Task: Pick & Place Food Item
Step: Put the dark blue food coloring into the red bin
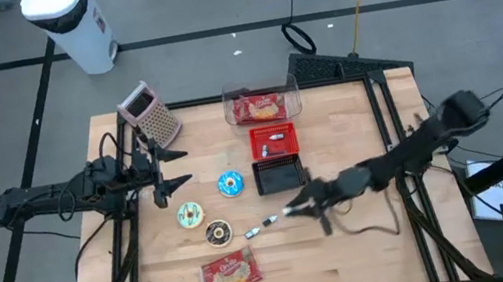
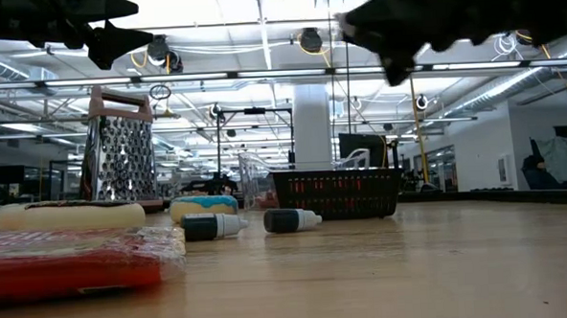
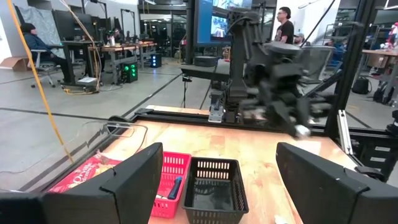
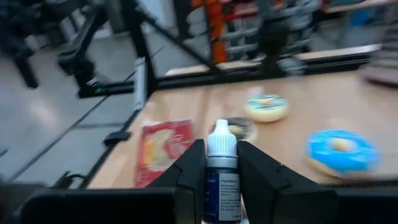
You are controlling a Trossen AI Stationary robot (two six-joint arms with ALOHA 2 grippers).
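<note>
Bottle [image 4: 221, 163] sitting clamped between right gripper [image 1: 288, 210] fingers, above table [image 1: 371, 254] | long axis running along fingers, cap outward | black basket [image 1: 278, 173] lying just beyond, nearer right arm | left gripper [image 1: 173, 170] waiting spread apart near grater [image 1: 151, 112].

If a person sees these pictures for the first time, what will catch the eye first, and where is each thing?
The right pincer is shut on a small dropper bottle and holds it above the table, near the black basket. The blue donut stands out at the table's middle, with the red basket behind the black one. The left pincer hangs open at the left side, near the metal grater.
</note>
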